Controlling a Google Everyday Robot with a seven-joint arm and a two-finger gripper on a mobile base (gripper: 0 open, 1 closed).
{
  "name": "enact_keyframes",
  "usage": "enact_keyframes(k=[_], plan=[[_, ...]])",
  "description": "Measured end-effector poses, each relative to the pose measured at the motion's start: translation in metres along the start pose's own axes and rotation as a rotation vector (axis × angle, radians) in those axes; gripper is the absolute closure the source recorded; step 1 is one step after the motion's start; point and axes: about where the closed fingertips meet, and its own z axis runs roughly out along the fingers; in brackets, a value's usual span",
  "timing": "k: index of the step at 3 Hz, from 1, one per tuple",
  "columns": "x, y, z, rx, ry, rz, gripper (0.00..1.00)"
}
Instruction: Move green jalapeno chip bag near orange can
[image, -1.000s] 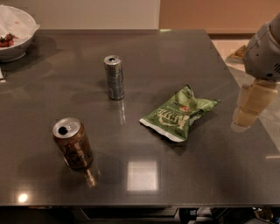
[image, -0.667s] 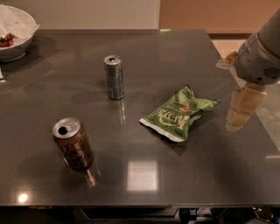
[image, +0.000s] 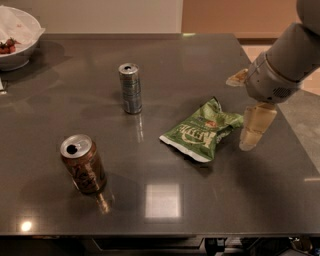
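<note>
Grey table (image: 165, 75) carries the green bag (image: 202, 131) mid-right. Arm (image: 280, 65) slants down from upper right. Gripper (image: 249, 141) hangs at the bag's right end; open or closed, I cannot tell.

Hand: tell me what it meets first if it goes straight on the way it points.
Probably the right end of the green jalapeno chip bag in the picture. The hand points down and left at the bag's right end, overlapping it in the picture; depth is unclear, so it might only clip the bag's edge.

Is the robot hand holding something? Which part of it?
Nothing is held. The gripper hangs at the right end of the green jalapeno chip bag, which lies on the table.
</note>
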Motion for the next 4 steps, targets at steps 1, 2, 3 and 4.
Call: enact_keyframes(k=[1, 2, 3, 4], plan=[[-0.002, -0.012, 0.021, -0.024, -0.013, -0.003, 0.00], [0.002, -0.020, 0.040, -0.041, -0.011, -0.002, 0.00], [0.014, -0.024, 0.052, -0.050, -0.004, 0.019, 0.00], [0.021, -0.026, 0.060, -0.057, 0.002, 0.040, 0.17]])
